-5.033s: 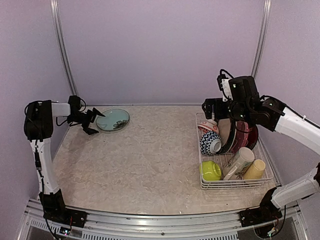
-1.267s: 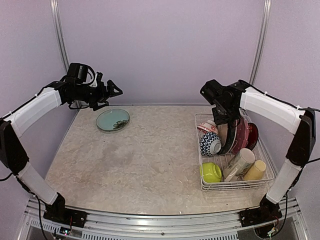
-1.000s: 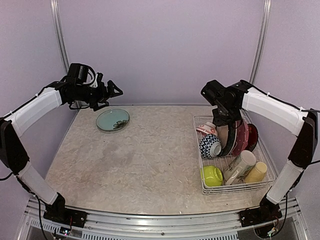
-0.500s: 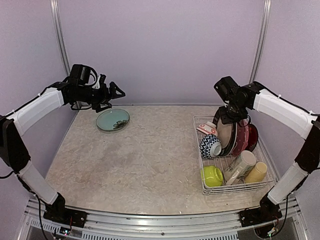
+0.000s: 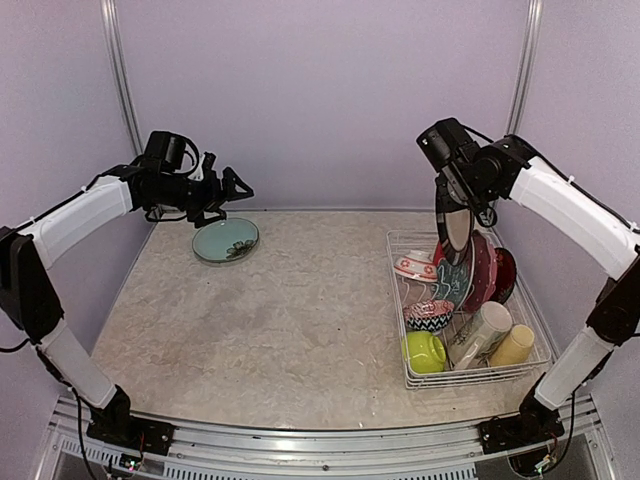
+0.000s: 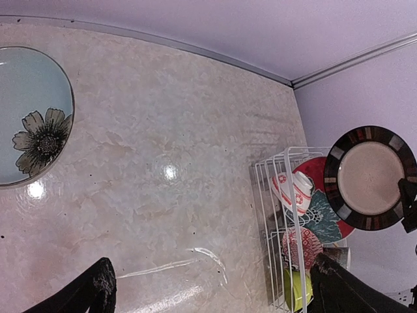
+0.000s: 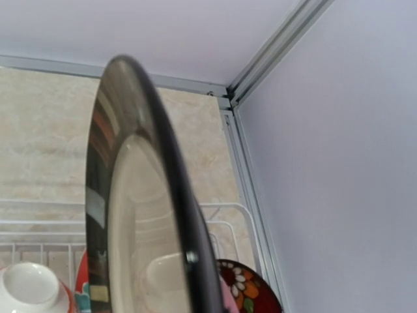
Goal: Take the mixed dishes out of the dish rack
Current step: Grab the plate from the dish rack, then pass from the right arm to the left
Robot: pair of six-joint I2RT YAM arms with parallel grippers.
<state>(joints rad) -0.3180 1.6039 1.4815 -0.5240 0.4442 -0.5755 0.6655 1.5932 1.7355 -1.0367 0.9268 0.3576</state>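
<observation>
Top external view, right hand (image 5: pixel 458 186) pinching black-rimmed cream plate (image 5: pixel 456 228) upright, left hand (image 5: pixel 236 194) spread

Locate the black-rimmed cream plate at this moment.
The black-rimmed cream plate hangs on edge at the top view's right, clamped in the right gripper, above the far end of the dish rack and the dark red plate.

No lettering, label, brand or number legible anywhere in view. Marks seen are decoration only: dark flower motif on pale blue round plate (image 6: pixel 26 91); red pattern on white bowl (image 6: pixel 293 192) in white wire dish rack (image 5: pixel 470 371).
</observation>
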